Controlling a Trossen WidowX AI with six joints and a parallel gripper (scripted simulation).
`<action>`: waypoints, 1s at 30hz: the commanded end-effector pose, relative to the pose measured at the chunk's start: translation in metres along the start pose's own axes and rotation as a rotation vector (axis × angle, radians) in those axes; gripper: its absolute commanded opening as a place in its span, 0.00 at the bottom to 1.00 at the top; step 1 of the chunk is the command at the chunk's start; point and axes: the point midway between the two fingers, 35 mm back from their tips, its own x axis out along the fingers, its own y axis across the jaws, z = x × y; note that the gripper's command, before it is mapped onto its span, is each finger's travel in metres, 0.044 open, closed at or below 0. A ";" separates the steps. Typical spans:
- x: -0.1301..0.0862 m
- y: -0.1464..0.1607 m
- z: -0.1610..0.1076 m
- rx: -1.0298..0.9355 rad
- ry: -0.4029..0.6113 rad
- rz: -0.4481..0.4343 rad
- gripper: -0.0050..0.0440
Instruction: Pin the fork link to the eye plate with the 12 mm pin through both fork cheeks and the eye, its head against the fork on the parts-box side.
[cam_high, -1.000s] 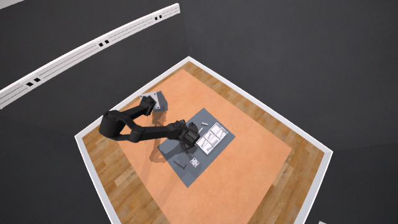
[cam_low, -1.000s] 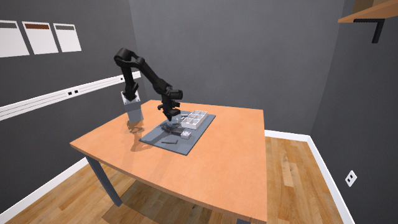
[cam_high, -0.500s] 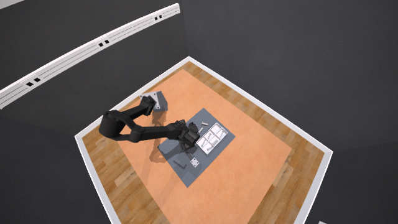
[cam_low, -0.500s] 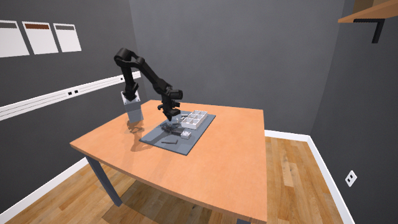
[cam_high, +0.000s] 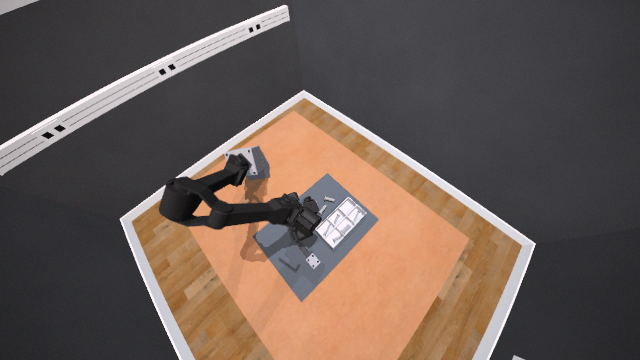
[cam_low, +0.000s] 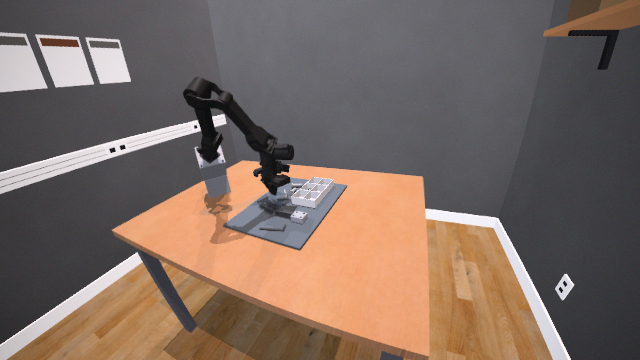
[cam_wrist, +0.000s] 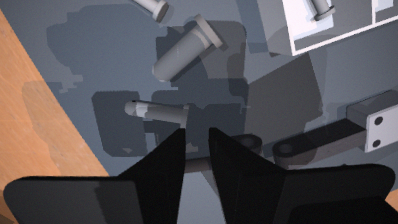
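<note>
My gripper (cam_wrist: 197, 134) hangs low over the grey mat (cam_high: 315, 235), fingers slightly apart with nothing between them. Just beyond the fingertips a slender grey pin (cam_wrist: 157, 111) lies flat on the mat. A thicker headed pin (cam_wrist: 187, 48) lies farther on, and a third pin (cam_wrist: 152, 6) shows at the top edge. The eye plate (cam_wrist: 378, 125) is a white block with a dark arm ending in an eye (cam_wrist: 285, 148) at the right. A dark ringed part (cam_wrist: 246, 142), likely the fork link, lies beside the eye, partly hidden by my right finger. The gripper also shows in the overhead view (cam_high: 304, 220).
The white parts box (cam_high: 345, 222) with several compartments stands on the mat just past the gripper; it holds a pin (cam_wrist: 320, 6). A dark flat bar (cam_high: 289, 264) lies near the mat's front corner. The arm's grey base block (cam_low: 216, 175) stands at the table's left.
</note>
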 end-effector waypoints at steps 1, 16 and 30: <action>-0.005 -0.007 0.002 0.020 -0.011 -0.019 0.61; -0.004 -0.007 0.001 0.166 -0.012 -0.017 0.61; -0.004 -0.007 -0.001 0.559 -0.012 -0.014 0.61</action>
